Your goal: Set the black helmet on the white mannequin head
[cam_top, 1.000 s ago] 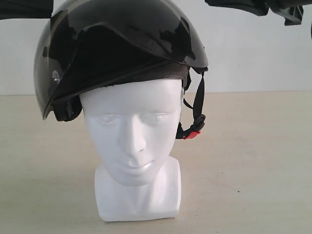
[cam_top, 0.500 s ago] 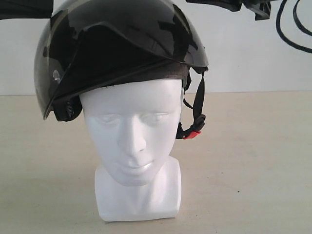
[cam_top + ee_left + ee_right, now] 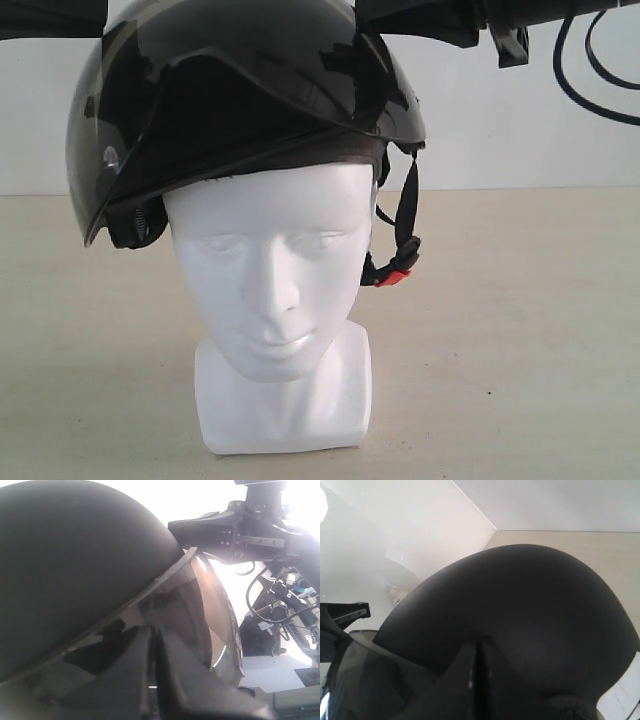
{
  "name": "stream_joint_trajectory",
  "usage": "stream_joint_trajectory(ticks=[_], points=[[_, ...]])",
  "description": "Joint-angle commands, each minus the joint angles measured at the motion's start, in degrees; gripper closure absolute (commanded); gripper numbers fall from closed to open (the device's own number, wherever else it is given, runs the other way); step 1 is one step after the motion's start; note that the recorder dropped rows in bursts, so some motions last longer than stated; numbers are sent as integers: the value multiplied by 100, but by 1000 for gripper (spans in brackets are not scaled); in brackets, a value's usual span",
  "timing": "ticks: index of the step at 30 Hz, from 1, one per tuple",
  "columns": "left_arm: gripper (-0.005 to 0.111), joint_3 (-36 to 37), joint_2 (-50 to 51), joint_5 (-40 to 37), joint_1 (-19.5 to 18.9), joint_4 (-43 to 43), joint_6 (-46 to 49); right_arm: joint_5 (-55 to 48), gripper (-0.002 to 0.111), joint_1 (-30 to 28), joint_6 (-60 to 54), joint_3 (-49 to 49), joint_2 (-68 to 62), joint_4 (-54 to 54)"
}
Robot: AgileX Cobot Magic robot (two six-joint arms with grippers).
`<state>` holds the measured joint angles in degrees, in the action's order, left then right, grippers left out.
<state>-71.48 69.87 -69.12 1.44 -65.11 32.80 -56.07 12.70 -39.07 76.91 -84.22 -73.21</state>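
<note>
Since one second ago the right arm (image 3: 420, 15) has come in over the crown of the black helmet (image 3: 250, 90), which tipped slightly. It sits crooked on the white mannequin head (image 3: 270, 280), lower on one side. Both claws are clenched and empty: right gripper (image 3: 476, 647) at the shell, left gripper (image 3: 151, 635) near the tinted visor (image 3: 212, 615). Too strong a push, I think, could slide the helmet off or topple the head. The loose chin strap (image 3: 407, 210) and a hanging cable (image 3: 558, 60) could catch.
</note>
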Motion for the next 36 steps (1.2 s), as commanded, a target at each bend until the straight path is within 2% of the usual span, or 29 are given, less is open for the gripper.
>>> stream_joint_trajectory(ticks=[1, 6, 15, 27, 36], points=[[102, 42, -21, -84, 46, 106, -111, -956, 108, 46, 240, -22, 32, 267], [102, 42, -122, -84, 46, 106, -189, -1136, 108, 46, 558, -22, 70, 794], [102, 42, -217, -84, 46, 125, -232, -1153, 108, 56, 706, -43, 322, 966], [102, 56, -265, -84, 46, 214, -232, -642, 108, 56, 399, -1069, 639, 934], [102, 574, -568, -84, 46, 280, -220, -528, 108, 56, 288, -1175, 639, 847]])
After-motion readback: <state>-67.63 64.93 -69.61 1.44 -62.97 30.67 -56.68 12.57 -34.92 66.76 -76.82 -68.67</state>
